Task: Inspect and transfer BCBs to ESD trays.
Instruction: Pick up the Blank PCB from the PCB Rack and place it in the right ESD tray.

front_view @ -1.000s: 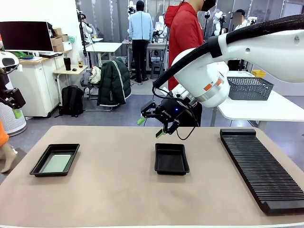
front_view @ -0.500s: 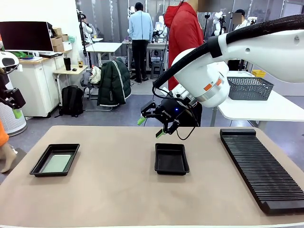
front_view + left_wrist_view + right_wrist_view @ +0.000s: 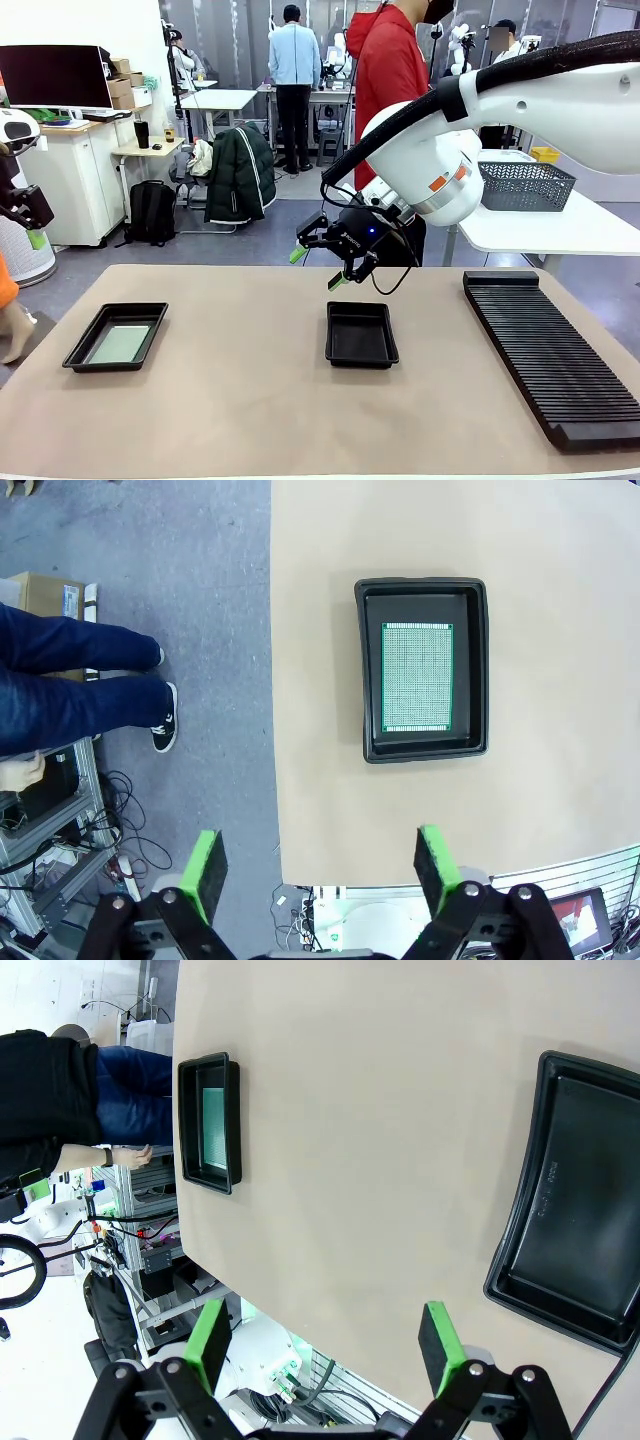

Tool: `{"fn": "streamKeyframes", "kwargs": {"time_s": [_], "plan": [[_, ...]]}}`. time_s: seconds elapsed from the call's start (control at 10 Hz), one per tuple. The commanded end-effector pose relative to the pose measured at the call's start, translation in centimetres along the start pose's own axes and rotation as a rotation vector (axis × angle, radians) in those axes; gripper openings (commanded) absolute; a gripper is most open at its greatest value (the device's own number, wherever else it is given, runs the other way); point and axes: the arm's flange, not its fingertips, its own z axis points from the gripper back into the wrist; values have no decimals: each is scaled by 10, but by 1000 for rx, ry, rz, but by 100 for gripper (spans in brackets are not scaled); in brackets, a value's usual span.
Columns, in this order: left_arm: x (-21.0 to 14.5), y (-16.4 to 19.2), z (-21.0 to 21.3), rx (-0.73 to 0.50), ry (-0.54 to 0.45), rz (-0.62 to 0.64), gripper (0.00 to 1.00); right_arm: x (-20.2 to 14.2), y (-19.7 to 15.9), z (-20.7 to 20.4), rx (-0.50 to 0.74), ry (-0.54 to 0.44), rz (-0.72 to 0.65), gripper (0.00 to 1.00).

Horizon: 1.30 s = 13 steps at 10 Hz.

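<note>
Nothing has moved since the earlier frame: both arms hold the same pose and everything on the table [image 3: 250, 400] lies where it was.

The right claw [image 3: 316, 268] hangs in the air over the far edge of the middle tray [image 3: 361, 334], tilted, apart from it. Its two green-padded fingers are spread wide with nothing between them. The middle tray is black, shallow and has a bare floor.

The left claw [image 3: 320, 845] is at the far left, off the edge of the table and high above the floor. In the left wrist view its fingers also stand wide apart and hold nothing.

The left tray [image 3: 135, 307] sits near the left edge of the table, well apart from the middle tray. One board [image 3: 120, 344], pale green and flat, lies on its floor, inside the rim on all sides.

A long black ribbed rack [image 3: 550, 350] lies along the right side of the table. A person [image 3: 385, 70] in a red top stands at the far side, behind the right arm. A grey mesh basket [image 3: 525, 185] rests on a white table beyond, far right.
</note>
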Motion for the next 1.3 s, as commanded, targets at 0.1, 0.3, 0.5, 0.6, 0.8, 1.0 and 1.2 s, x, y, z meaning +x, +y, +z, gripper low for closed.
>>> {"fn": "streamKeyframes", "kwargs": {"time_s": [0.1,0.3,0.5,0.6,0.8,1.0,1.2], "plan": [[-1,0,0,0,-5,2,100,-1,2,0,-18,-9,-13,100],[-1,0,0,0,-5,2,100,-1,2,0,-18,-9,-13,100],[-1,0,0,0,-5,2,100,-1,2,0,-18,-9,-13,100],[-1,0,0,0,-5,2,100,-1,2,0,-18,-9,-13,100],[-1,0,0,0,-5,2,100,-1,2,0,-18,-9,-13,100],[-1,0,0,0,-5,2,100,-1,2,0,-18,-9,-13,100],[-1,0,0,0,-5,2,100,-1,2,0,-18,-9,-13,100]]}}
